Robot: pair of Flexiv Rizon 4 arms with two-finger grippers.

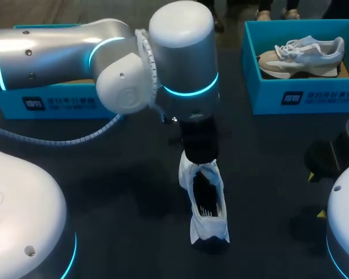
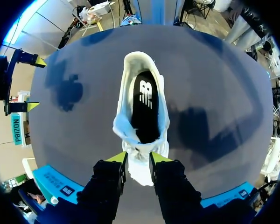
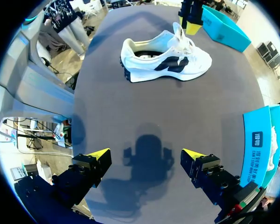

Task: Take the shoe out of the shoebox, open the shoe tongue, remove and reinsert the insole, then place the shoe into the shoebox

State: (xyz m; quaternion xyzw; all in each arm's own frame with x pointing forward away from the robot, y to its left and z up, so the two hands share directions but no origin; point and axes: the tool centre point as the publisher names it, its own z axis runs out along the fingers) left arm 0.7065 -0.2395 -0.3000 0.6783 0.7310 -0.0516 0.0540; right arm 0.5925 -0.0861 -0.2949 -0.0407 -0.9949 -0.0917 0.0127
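Now the left gripper [image 2: 137, 161] is partly open above the white sneaker [image 1: 206, 203] standing on the dark table [image 1: 104, 174]; the right gripper [image 3: 147, 156] is hovering spread wide, well apart.

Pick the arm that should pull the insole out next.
Left, probably. The left gripper is partly open above the shoe; the right gripper is open, empty and facing the shoe's side.

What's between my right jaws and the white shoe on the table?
Only bare table, with a shadow on it, lies between the right jaws and the white shoe; the right wrist view shows this.
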